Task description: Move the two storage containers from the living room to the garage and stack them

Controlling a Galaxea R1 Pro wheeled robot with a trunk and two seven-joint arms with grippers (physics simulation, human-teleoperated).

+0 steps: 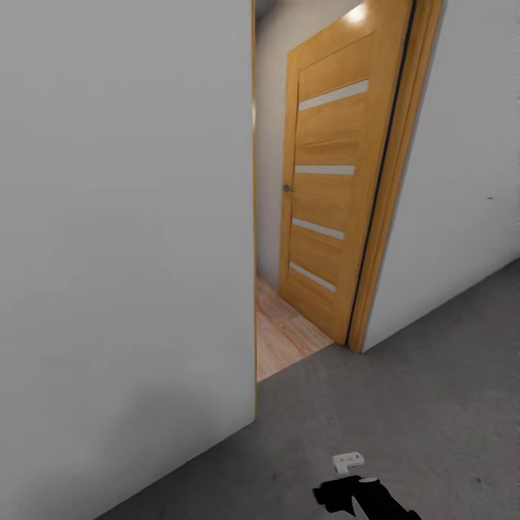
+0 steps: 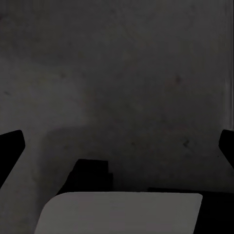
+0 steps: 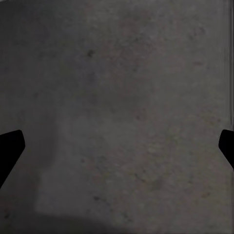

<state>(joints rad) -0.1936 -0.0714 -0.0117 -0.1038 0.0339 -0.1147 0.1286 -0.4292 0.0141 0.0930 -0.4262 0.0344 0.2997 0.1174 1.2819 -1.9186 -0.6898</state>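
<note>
We are viewing the garage floor (image 1: 433,375), grey concrete, meeting an orange door (image 1: 328,180) with 4 frosted strips, standing ajar onto wood planks (image 1: 285,339). Both the left gripper (image 2: 117,146) and right gripper (image 3: 117,146) are hanging spread wide above concrete, gripping nothing.

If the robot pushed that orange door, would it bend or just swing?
The door looks like a stiff wooden slab, so it would probably swing, not bend. It already stands open into the room with the wood floor, so a push would likely turn it on its hinge side. It looks heavy for a gripper. The pale strips might be fragile.
</note>
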